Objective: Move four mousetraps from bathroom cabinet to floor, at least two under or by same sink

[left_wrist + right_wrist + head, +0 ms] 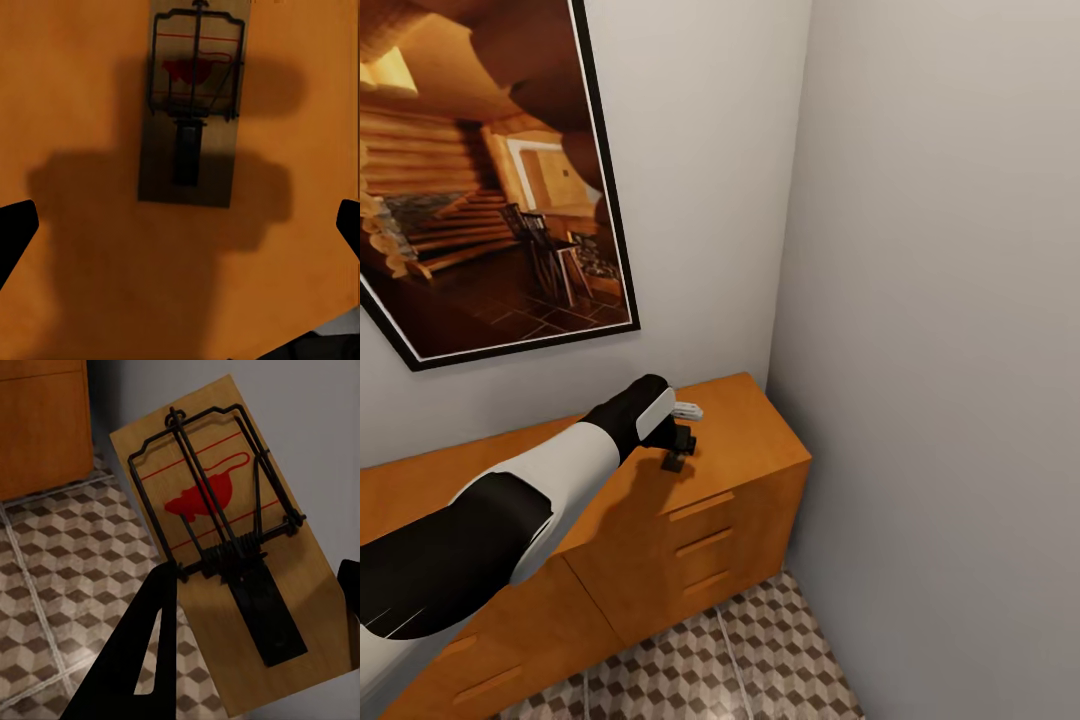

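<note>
Orange-brown wood takes up the lower part of my head camera's picture: the cabinet point(730, 500), a low chest of drawers with flat bar handles, pushed into a corner where two pale grey walls meet. A large framed picture of a log cabin room point(490, 180) hangs on the wall above it. In front of the cabinet lies the bathroom floor point(760, 650), tiled in a brown, beige and grey cube pattern.

My left arm reaches out over the cabinet top, and the left gripper point(678, 452) hangs just above the wood. Through its wrist camera I see its two dark fingertips spread wide at either side, with nothing between them. One mousetrap point(193, 105) lies flat on the cabinet top below, in the gripper's shadow, its black wire spring and red mark facing up.

Through the right wrist camera, the right gripper point(259, 660) holds a second mousetrap point(225, 532). The tan board sits tilted between the two dark fingers, closed on its lower end. Behind it I see the tiled floor, a corner of the cabinet and grey wall.
</note>
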Robot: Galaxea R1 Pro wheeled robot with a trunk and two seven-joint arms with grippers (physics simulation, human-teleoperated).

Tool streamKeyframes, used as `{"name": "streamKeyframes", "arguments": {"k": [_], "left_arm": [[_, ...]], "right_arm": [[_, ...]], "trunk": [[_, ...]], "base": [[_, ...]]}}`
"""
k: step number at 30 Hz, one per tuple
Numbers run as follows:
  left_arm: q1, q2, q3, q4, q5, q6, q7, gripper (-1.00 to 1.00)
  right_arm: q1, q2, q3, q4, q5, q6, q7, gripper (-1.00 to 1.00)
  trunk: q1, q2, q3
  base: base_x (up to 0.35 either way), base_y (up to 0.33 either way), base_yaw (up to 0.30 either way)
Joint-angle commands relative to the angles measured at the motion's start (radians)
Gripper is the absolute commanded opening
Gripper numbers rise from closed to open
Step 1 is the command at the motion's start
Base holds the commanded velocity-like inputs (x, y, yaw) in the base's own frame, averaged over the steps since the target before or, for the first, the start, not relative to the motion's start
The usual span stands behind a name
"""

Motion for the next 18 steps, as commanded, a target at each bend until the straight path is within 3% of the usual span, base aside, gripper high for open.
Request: {"name": "streamKeyframes", "arguments": {"k": [1, 18], "left_arm": [[-0.001, 0.000, -0.004, -0.002, 0.011, 0.002, 0.008, 1.00], [-0.001, 0.000, -0.003, -0.001, 0.011, 0.003, 0.008, 1.00]], "right_arm": [[-0.001, 0.001, 0.001, 0.001, 0.009, -0.001, -0.010, -1.00], [-0.001, 0.001, 0.001, 0.001, 0.009, -0.001, -0.008, -1.00]], "trunk": [[0.001, -0.002, -0.002], [0.001, -0.002, -0.002]], "base": [[0.000, 0.000, 0.000], [0.062, 0.000, 0.000]]}}
